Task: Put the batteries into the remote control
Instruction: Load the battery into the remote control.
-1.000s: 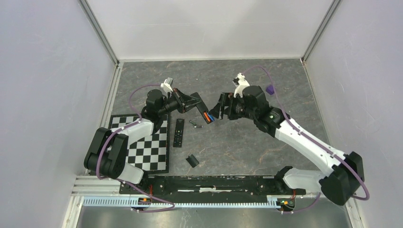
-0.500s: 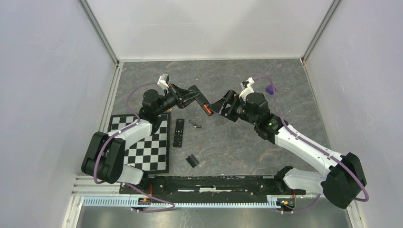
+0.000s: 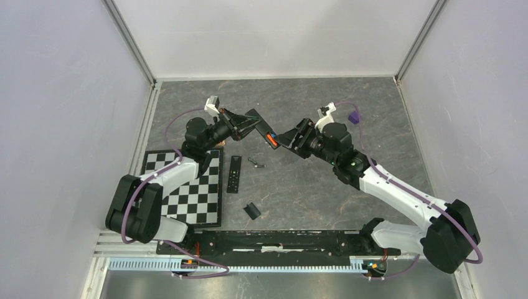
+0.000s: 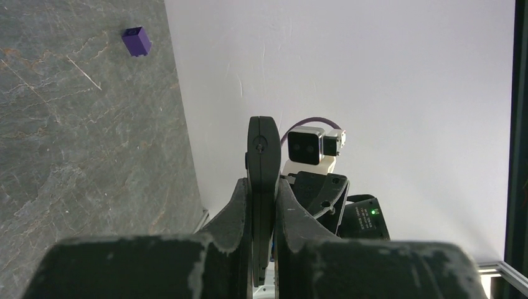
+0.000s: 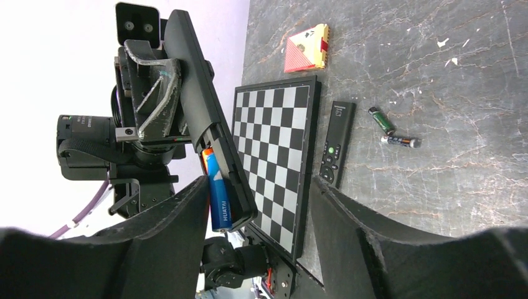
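left gripper clamped on remote control, right gripper spread apart around it; blue battery on its 9 o'clock side looks half-seated, so a skewed squeeze could pop it out.

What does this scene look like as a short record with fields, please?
Left gripper: shut on the remote control, held in the air
Batteries: blue battery in the remote's bay, orange battery beside it
Right gripper: open, straddling the bay end
On the table: second remote, two loose cells, chessboard
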